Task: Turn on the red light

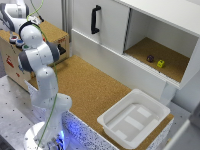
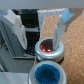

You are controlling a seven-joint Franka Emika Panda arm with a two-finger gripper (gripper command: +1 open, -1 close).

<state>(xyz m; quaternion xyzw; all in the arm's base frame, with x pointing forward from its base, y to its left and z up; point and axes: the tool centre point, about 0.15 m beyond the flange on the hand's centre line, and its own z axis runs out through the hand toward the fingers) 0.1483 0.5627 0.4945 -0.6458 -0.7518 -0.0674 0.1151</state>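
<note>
Cork-topped bench (image 1: 95, 85) under white cabinet (image 1: 145, 30), white tray (image 1: 134, 119) near its edge, gripper (image 2: 50, 25) hovering right over the red light (image 2: 48, 48), fingers (image 2: 62, 29) spread open, blue button (image 2: 48, 75) just beside.

Arm at the box on the exterior view's left, cabinet behind, tray in front

The arm (image 1: 40, 65) rises from its base at the exterior view's lower left and reaches back over a box (image 1: 50, 35) at the upper left. On that box, seen in the wrist view, the red light (image 2: 48, 48) sits between the gripper (image 2: 50, 31) fingers, and a second button (image 2: 48, 73) sits just beside the light. A cabinet (image 1: 115, 25) stands behind the mat (image 1: 90, 85); two small objects (image 1: 155, 61) lie in its open compartment. A tray (image 1: 134, 119) rests on the mat's front right.
</note>
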